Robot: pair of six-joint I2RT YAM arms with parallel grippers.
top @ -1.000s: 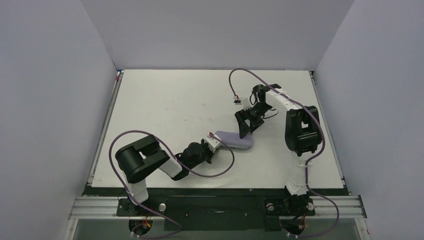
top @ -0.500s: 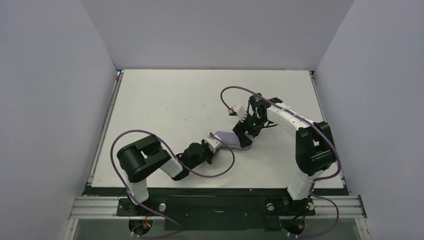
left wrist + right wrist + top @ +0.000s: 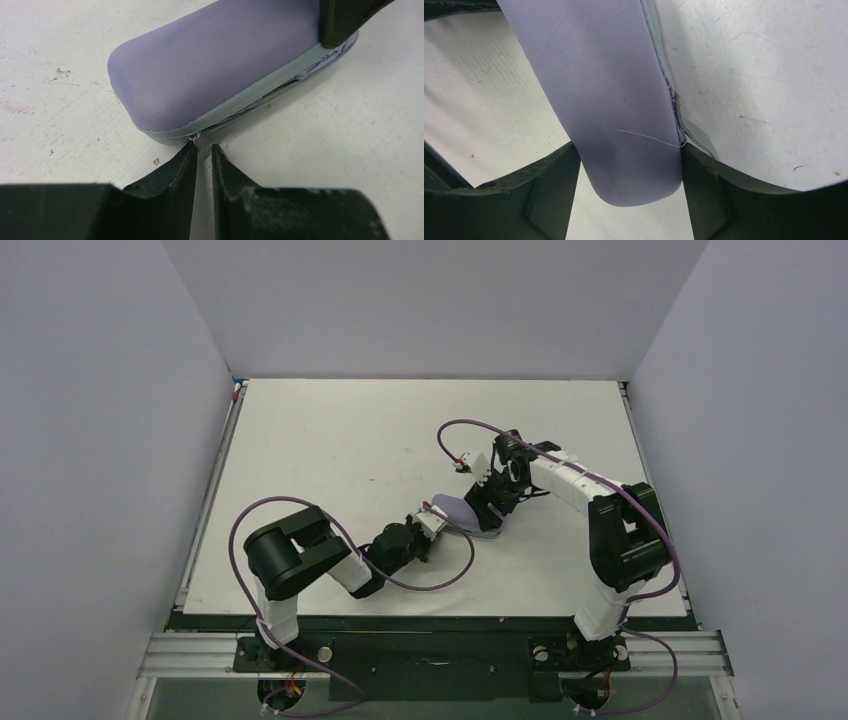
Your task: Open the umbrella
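A pale lavender oval clamshell case (image 3: 460, 511) lies near the table's middle. The umbrella is hidden; only crumpled pale fabric (image 3: 310, 75) shows through the case's partly unzipped seam. My left gripper (image 3: 203, 148) sits low at the case's near end with its jaws a narrow slit apart. The small zip pull (image 3: 193, 138) hangs just at the tip of its left finger. My right gripper (image 3: 630, 148) straddles the case's (image 3: 624, 95) other end, both fingers pressing its sides. One right fingertip (image 3: 345, 20) shows in the left wrist view.
Purple cables loop from both arms over the white table (image 3: 330, 440); the left one (image 3: 455, 560) lies beside the case. Grey walls close in three sides. The table's black front rail (image 3: 430, 620) runs by the arm bases.
The right gripper has come down over the case's far end and closed in on its sides. The left jaws, shut before, have parted slightly. The case has turned a little.
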